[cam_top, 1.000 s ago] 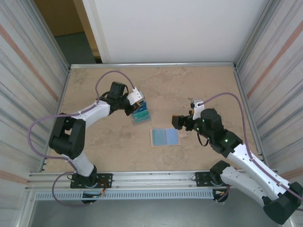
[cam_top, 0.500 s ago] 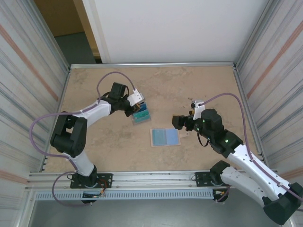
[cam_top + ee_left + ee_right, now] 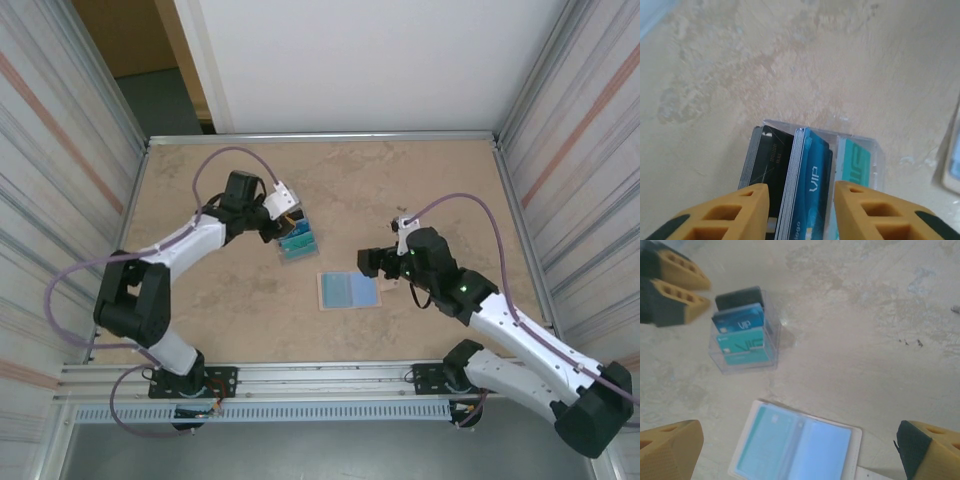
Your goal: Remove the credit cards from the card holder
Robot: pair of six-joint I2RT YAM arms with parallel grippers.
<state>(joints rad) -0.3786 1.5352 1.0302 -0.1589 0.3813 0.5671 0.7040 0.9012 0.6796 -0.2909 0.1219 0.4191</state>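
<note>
The card holder (image 3: 348, 290) lies open and flat on the table, light-blue inner faces up, with its tan tab (image 3: 390, 285) on the right. In the right wrist view the card holder (image 3: 800, 447) has a left face that looks teal under its sleeve. Black, blue and teal credit cards (image 3: 297, 241) stand in a clear box (image 3: 745, 337). My left gripper (image 3: 800, 186) hovers over that box, open, its fingers straddling the blue stack (image 3: 810, 180). My right gripper (image 3: 800, 450) hangs wide open above the card holder, holding nothing.
The sandy table (image 3: 420, 190) has a metal rim and striped side walls. Bare surface stretches behind and to both sides of the box. The left gripper's yellow fingers (image 3: 685, 290) show at the top left of the right wrist view.
My left gripper has opened from shut while over the box of cards. The right arm has lowered slightly over the card holder.
</note>
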